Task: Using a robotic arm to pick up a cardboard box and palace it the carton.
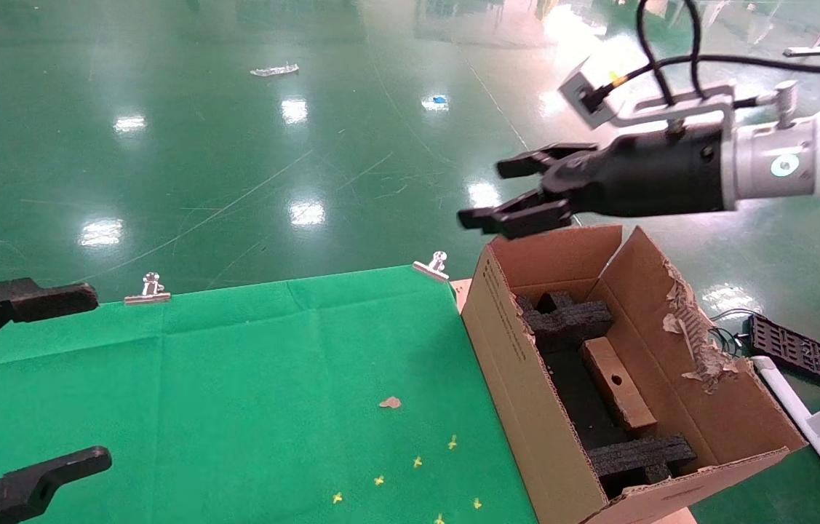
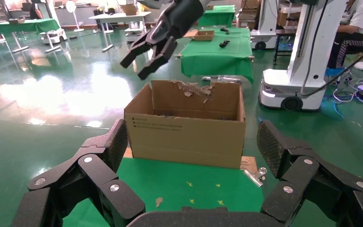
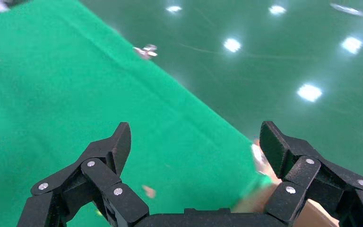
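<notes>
The small brown cardboard box (image 1: 618, 383) with a round hole lies inside the large carton (image 1: 519, 378), between black foam inserts (image 1: 570, 320). The carton stands at the right edge of the green table and also shows in the left wrist view (image 2: 186, 135). My right gripper (image 1: 500, 193), on the white robotic arm (image 1: 781, 160), is open and empty, held above the carton's far left corner; it also shows in the left wrist view (image 2: 146, 59). In its own wrist view (image 3: 194, 146) it looks down on the green cloth. My left gripper (image 1: 35, 378) is open and empty at the table's left edge.
Green cloth (image 1: 235, 386) covers the table, held by metal clips (image 1: 151, 287) (image 1: 433, 266). A paper scrap (image 1: 390, 402) and small yellow marks (image 1: 417, 461) lie on it. A black grid part (image 1: 799, 349) and white frame (image 1: 817, 422) stand right of the carton.
</notes>
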Tool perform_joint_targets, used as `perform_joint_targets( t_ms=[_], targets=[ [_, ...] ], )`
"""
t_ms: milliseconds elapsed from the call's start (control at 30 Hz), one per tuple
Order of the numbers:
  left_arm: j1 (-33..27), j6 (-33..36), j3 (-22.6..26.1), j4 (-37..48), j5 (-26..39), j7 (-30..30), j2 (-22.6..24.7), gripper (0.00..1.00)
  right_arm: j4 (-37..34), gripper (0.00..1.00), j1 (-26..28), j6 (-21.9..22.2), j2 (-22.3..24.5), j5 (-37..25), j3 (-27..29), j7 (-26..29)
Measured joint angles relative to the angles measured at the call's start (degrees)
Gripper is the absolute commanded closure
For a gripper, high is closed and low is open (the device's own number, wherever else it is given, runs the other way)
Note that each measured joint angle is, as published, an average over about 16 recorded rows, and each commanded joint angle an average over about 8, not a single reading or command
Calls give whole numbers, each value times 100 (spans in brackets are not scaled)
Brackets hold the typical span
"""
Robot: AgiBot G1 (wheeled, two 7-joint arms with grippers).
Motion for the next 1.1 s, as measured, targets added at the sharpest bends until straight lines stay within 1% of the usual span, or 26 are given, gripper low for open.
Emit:
perform_joint_targets(
  t_ms=[1100],
  targets=[
    [-2, -4, 10, 0, -7, 5, -4, 0, 2028, 0, -3641, -1005, -298, 1467, 3642, -1439]
  ],
)
